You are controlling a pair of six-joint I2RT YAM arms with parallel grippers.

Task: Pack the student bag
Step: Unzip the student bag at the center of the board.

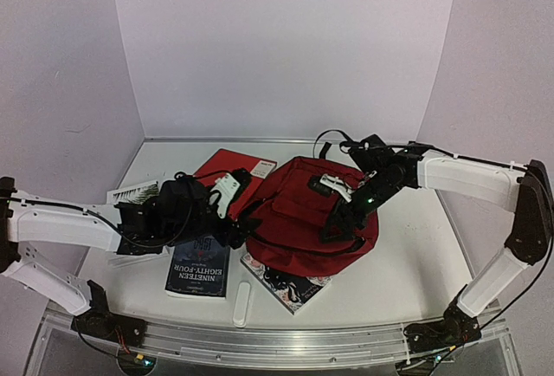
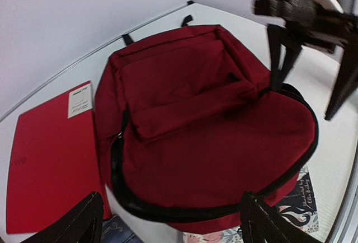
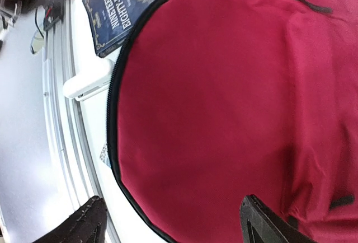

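Far left on the tabletop (image 1: 394, 285), a white ribbed item (image 1: 134, 192), partly under the left arm; cannot tell what it is. Left gripper (image 2: 170, 195) is low at the left side of the student bag (image 1: 299, 220), fingers (image 2: 84, 220) spread wide, holding nothing; the bag's zipper edge shows between them in the left wrist view. Flat red folder (image 1: 227, 168) lies behind the left gripper, just beside the bag's left side, white label at its far corner. Dark blue book (image 1: 197, 274), title "Nineteen Eighty-Four", lies flat near the front edge, left of the bag. White stick-like object (image 1: 242, 303) lies just right of that book.

Student bag lies flat mid-tabletop, front pocket up, black zipper running round the edge; whether it is zipped I cannot tell. A patterned book (image 1: 290, 289) pokes out from under its near edge.

Right gripper (image 3: 172, 198) hangs over the bag's right half, fingers (image 3: 263, 226) apart, nothing between them.
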